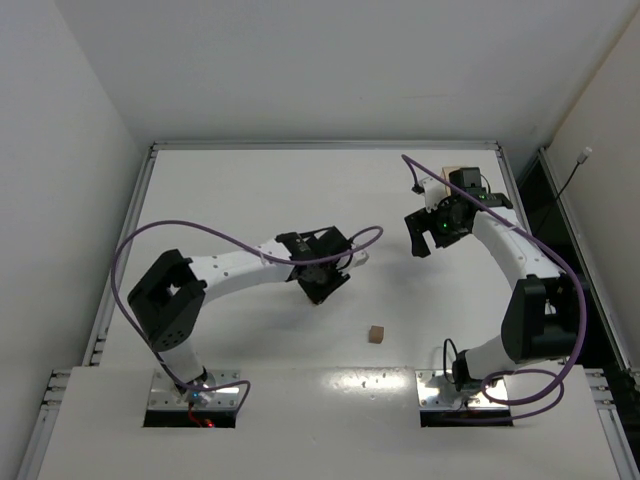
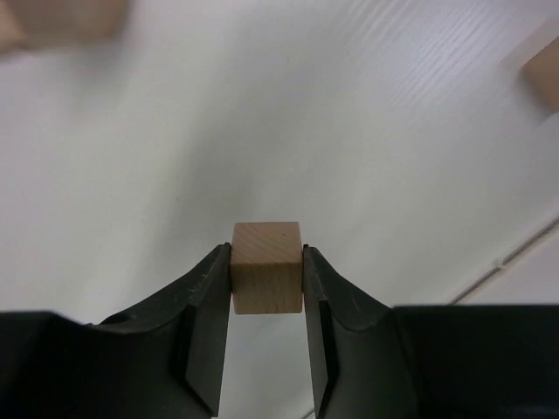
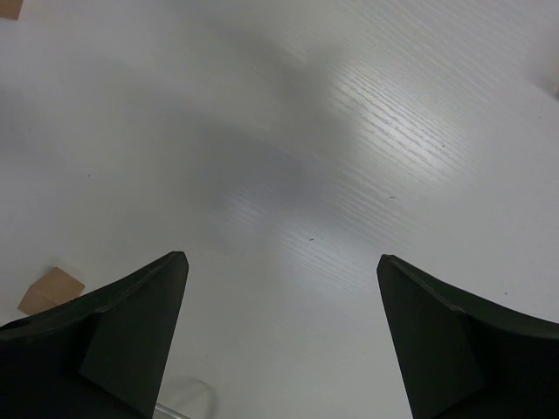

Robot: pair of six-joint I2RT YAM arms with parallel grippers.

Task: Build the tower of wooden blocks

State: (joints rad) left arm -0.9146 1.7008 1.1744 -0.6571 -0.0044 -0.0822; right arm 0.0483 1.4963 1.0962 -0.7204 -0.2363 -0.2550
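Pinches one wooden cube (image 2: 266, 279) between the left fingers (image 2: 208, 319), black pads flat against two opposite faces, grain of the top face plain in the left wrist view. Holds it raised off the white counter (image 2: 288, 131), not resting on it. Shows, further out in the same view, a blurred far-left block (image 2: 61, 19) in the top corner and a right-edge block (image 2: 546, 74) cut by the frame, both light brown, both well apart from the grip. Spreads the right fingers (image 3: 131, 332) wide apart above the counter, clamped on nothing. Catches, just beside the left-hand finger in the right wrist view, part of a low cube (image 3: 51, 291) lying flat, and a brown corner scrap (image 3: 9, 7) at the top left, too little to name. Seen from above, reaches the left arm (image 1: 230, 270) toward the counter's middle and curls the right arm (image 1: 520, 260) along the far right side. Leaves a lone cube (image 1: 375, 334) on the counter nearer the bases, between the two arms, touching neither. Half hides a tan shape (image 1: 450, 172) behind the right wrist.
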